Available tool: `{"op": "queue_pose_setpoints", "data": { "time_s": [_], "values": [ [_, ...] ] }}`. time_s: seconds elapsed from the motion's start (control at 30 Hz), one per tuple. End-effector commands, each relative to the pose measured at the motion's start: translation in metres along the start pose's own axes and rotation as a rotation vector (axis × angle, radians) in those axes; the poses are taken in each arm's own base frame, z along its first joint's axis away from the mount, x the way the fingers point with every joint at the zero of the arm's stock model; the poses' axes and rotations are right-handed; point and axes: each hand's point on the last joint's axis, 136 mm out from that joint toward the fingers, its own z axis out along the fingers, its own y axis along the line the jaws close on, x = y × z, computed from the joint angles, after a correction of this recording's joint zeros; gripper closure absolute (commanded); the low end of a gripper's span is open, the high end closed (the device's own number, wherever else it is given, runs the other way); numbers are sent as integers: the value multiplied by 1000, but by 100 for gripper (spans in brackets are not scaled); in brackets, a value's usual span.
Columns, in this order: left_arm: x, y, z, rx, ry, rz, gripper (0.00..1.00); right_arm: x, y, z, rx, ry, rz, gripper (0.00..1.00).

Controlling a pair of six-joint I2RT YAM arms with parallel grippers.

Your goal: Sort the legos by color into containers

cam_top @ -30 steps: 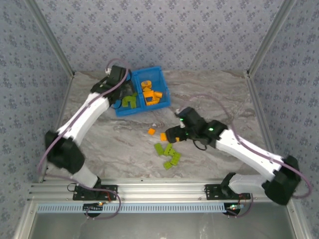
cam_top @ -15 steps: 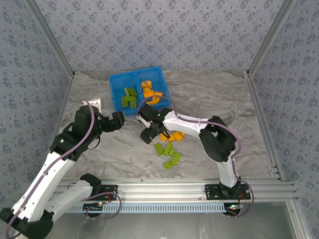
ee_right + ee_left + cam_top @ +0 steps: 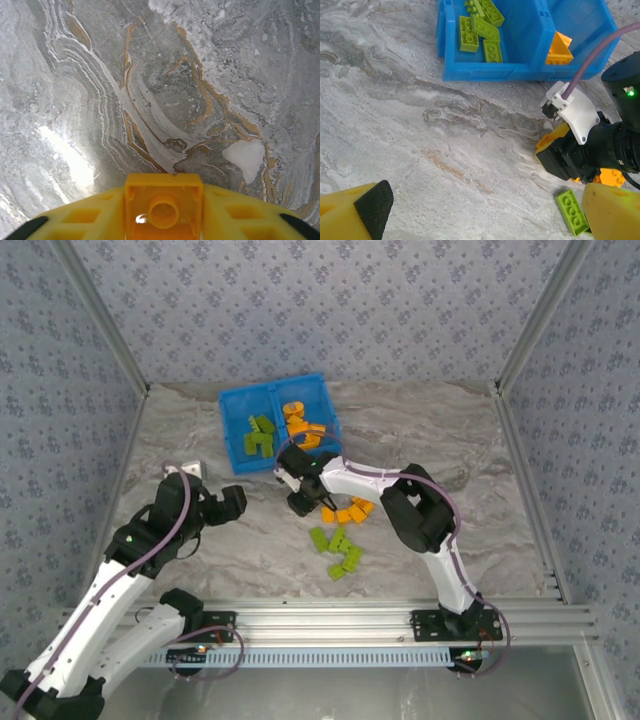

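Blue tray [image 3: 238,410]: sitting at the upper centre of the top view on the marbled tabletop [image 3: 450,440], with a centre wall splitting it into two compartments.
Left compartment: holding green bricks [image 3: 258,437].
Right compartment: holding orange bricks [image 3: 303,425].
Loose orange bricks [image 3: 350,510]: lying on the tabletop below the tray, near the centre of the frame.
Loose green bricks [image 3: 338,550]: lying in a cluster just below the loose orange ones.
Right hand [image 3: 301,502]: sitting between the tray's lower edge and the loose bricks, down at the tabletop. In its wrist view its yellow fingers [image 3: 75,220] are pinching a single orange brick [image 3: 164,200] at the bottom centre.
Left hand [image 3: 234,502]: hanging left of centre, apart from tray and bricks, with its jaws standing wide apart and gripping nothing. In its wrist view its fingers [image 3: 350,217] are showing in the two bottom corners.
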Motion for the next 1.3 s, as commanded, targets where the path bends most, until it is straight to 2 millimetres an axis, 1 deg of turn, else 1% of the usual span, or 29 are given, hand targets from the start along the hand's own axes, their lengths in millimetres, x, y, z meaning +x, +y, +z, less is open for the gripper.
{"op": "queue_pose_setpoints", "data": {
  "time_s": [0.0,0.07,0.13,0.17,0.2,0.23,0.3,0.33,0.37,0.43,0.5,0.57,0.6,0.63,0.73,0.83,0.9,0.93,0.97,1.03,1.1,1.17,1.27],
  "values": [
    [-11,-4,0,5,-40,-21,1,6,9,4,-37,27,3,65],
    [-11,-6,2,14,-38,-18,1,1,6,-9,-24,-4,15,67],
    [-11,-8,2,29,-37,-11,1,-9,2,-38,-18,-74,40,68],
    [-12,-11,2,43,-40,-6,1,-19,0,-53,-17,-137,55,67],
    [-9,-13,2,56,-32,2,1,-28,-3,-73,-17,-202,76,68],
    [-13,-20,2,93,-49,6,1,-35,-7,-90,-17,-264,102,67],
    [-13,-31,2,158,-54,17,1,-49,-19,-121,-12,-381,157,67],
    [-13,-37,2,194,-57,20,1,-56,-28,-132,-4,-427,194,67],
    [-12,-43,3,227,-57,20,1,-60,-37,-137,8,-454,221,67],
    [-11,-54,4,292,-51,19,1,-72,-60,-139,72,-488,270,67],
    [-10,-61,5,327,-38,13,1,-82,-83,-132,128,-480,316,67],
    [-8,-63,7,329,-21,8,1,-94,-104,-123,163,-466,359,67],
    [-6,-62,8,324,-10,5,1,-99,-115,-112,182,-450,378,67],
    [-4,-61,9,318,-3,4,1,-105,-124,-107,193,-447,393,67],
    [0,-57,8,313,5,-7,1,-121,-138,-82,187,-423,406,66],
    [6,-53,9,303,13,-18,1,-135,-152,-64,206,-404,416,65],
    [10,-51,11,298,21,-23,1,-141,-157,-54,201,-391,425,63],
    [11,-50,11,297,23,-28,1,-145,-159,-52,194,-391,431,61],
    [11,-50,11,296,24,-29,1,-145,-157,-50,190,-372,431,58],
    [13,-49,12,293,30,-31,1,-149,-157,-56,188,-375,425,52],
    [14,-49,12,293,30,-30,1,-154,-157,-71,194,-399,417,48],
    [15,-48,14,290,32,-34,1,-156,-157,-90,197,-418,416,46],
    [15,-48,15,288,39,-36,1,-152,-156,-126,205,-456,414,47]
  ]
}}
